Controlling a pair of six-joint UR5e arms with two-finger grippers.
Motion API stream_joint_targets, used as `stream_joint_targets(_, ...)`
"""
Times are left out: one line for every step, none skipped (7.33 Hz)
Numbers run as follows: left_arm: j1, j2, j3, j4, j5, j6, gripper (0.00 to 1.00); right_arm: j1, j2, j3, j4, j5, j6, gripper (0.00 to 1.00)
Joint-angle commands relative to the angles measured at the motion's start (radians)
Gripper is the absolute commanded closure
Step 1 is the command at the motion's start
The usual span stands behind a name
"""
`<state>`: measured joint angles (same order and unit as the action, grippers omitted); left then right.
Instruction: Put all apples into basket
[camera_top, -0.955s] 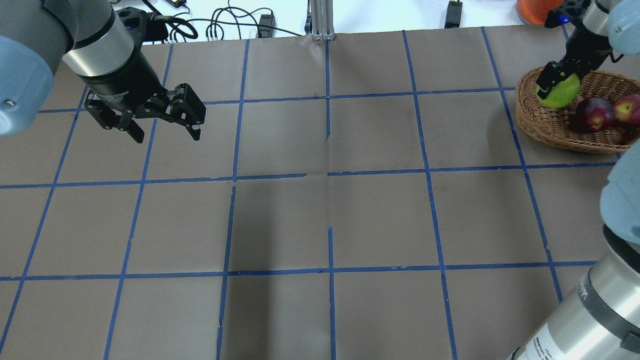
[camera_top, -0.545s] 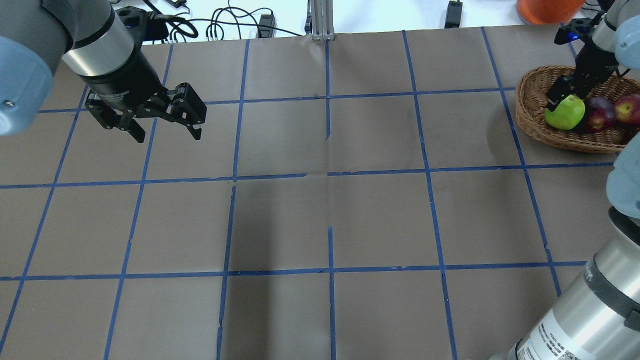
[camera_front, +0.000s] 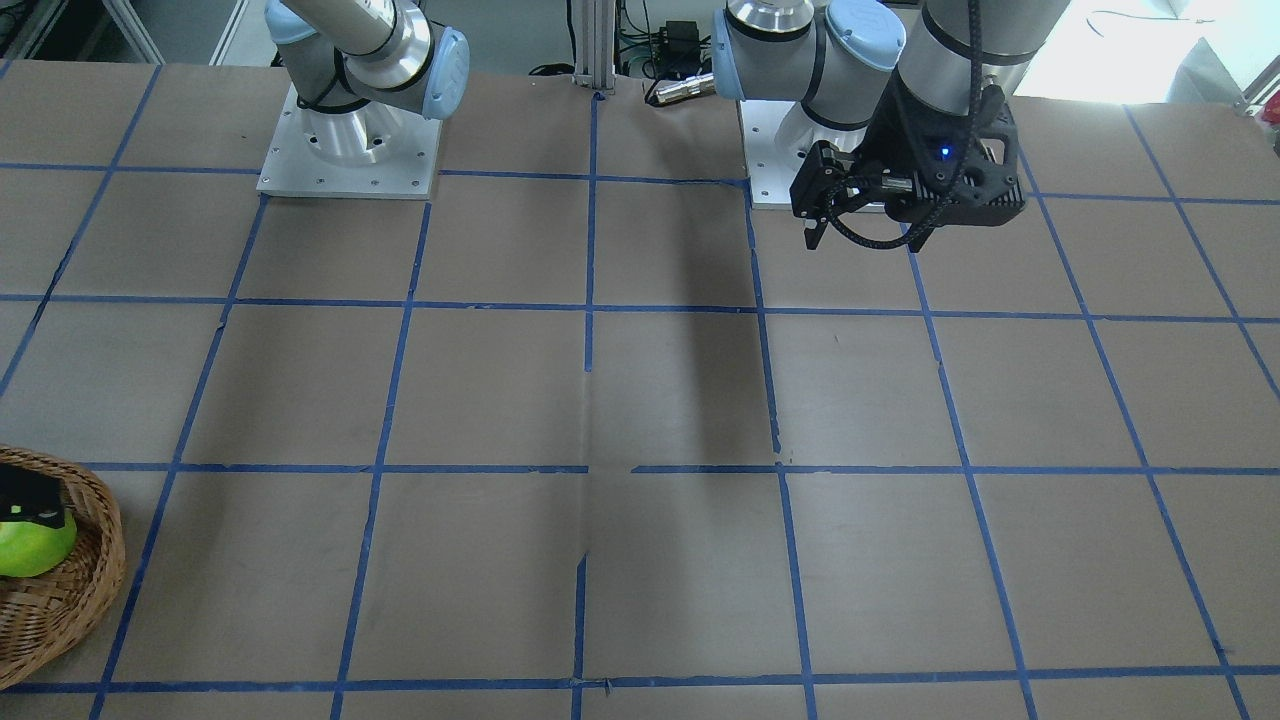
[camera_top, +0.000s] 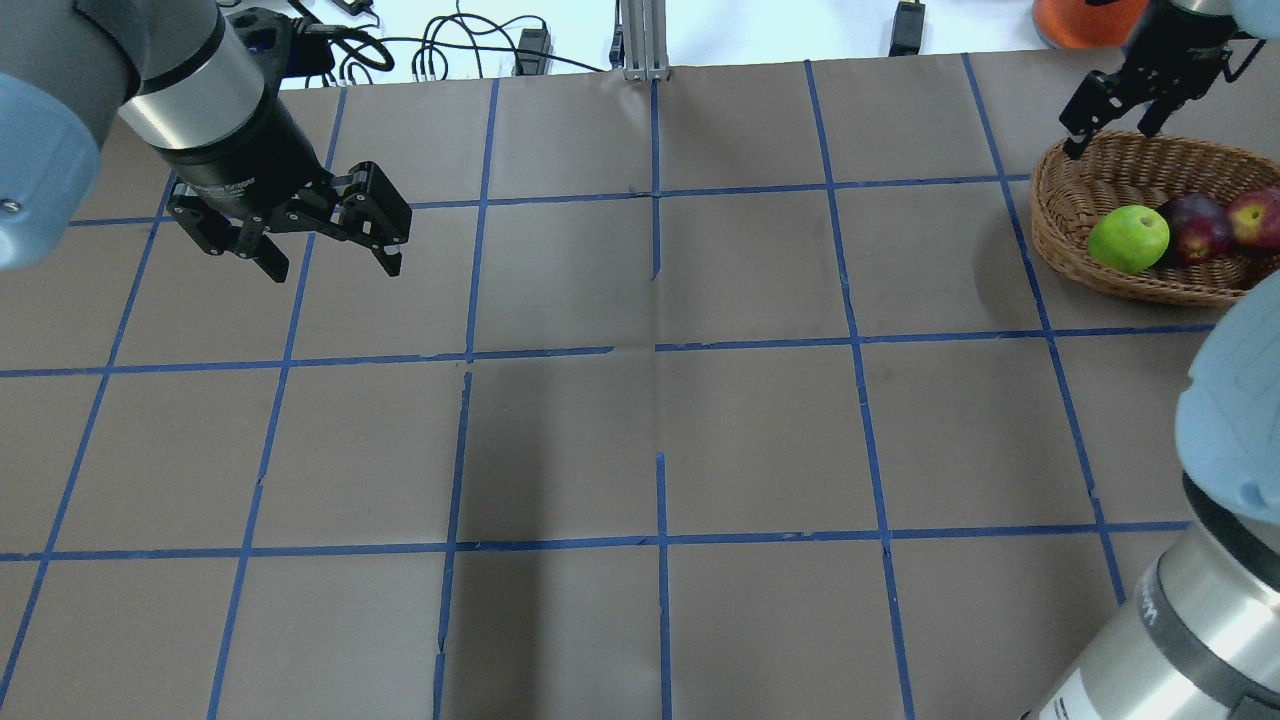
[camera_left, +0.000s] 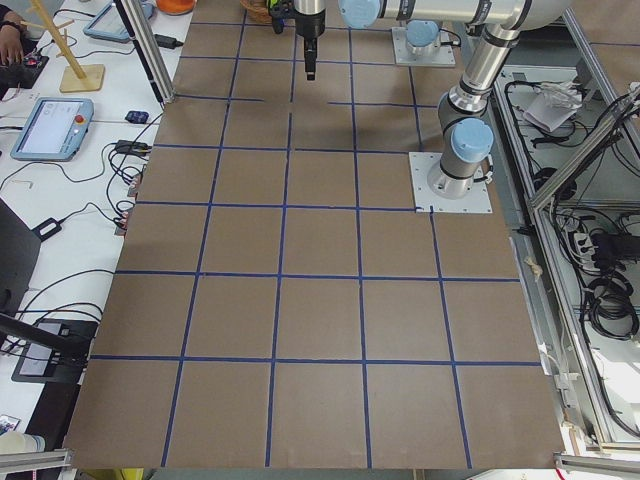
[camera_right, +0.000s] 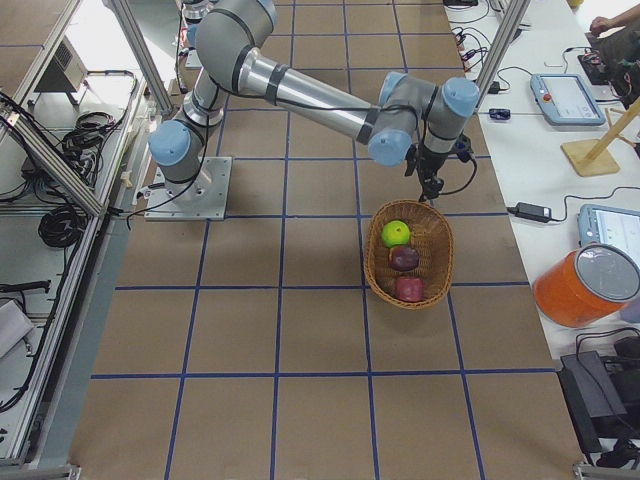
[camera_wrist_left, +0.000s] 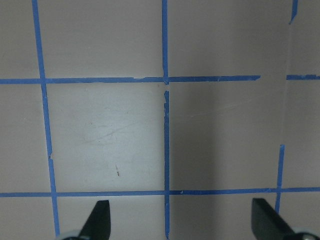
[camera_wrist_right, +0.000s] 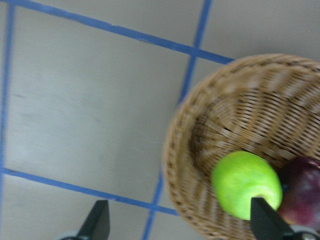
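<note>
The wicker basket (camera_top: 1060, 215) stands at the table's far right. In it lie three apples in a row: green (camera_top: 1128, 239), dark maroon (camera_top: 1196, 228) and red (camera_top: 1256, 218). My right gripper (camera_top: 1110, 130) hangs open and empty above the basket's far-left rim, clear of the fruit. Its wrist view looks down past the fingertips (camera_wrist_right: 262, 220) onto the green apple (camera_wrist_right: 245, 184) and the basket rim (camera_wrist_right: 175, 150). Over the far left of the table my left gripper (camera_top: 332, 267) is open and empty; only bare taped paper shows between its fingers (camera_wrist_left: 97, 220).
An orange container (camera_top: 1085, 20) stands just beyond the basket, off the table's far edge. Cables (camera_top: 450, 55) and an aluminium post (camera_top: 640, 40) run along that edge. Brown paper with blue tape lines (camera_top: 660, 350) covers the table.
The right gripper has opened and let go of the green apple, which now rests in the basket beside the maroon one. It then lifted away toward the far edge. The left arm stayed put.
</note>
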<state>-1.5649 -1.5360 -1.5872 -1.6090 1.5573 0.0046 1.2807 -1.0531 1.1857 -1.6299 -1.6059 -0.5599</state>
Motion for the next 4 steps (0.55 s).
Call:
stream_joint_targets(-0.001,0.0,0.004,0.0,-0.002,-0.002,0.0,0.264,-0.121,0.001,0.119,0.108,0.372,0.0)
stream_joint_targets(-0.001,0.0,0.004,0.0,-0.002,-0.002,0.0,0.379,-0.163,0.008,0.148,0.106,0.444,0.0)
stream_joint_targets(-0.003,0.002,0.004,0.0,-0.002,-0.003,0.0,0.403,-0.207,0.03,0.226,0.112,0.446,0.0)
stream_joint_targets(-0.003,0.0,0.004,0.0,-0.002,-0.003,0.0,0.394,-0.262,0.09,0.255,0.11,0.445,0.0)
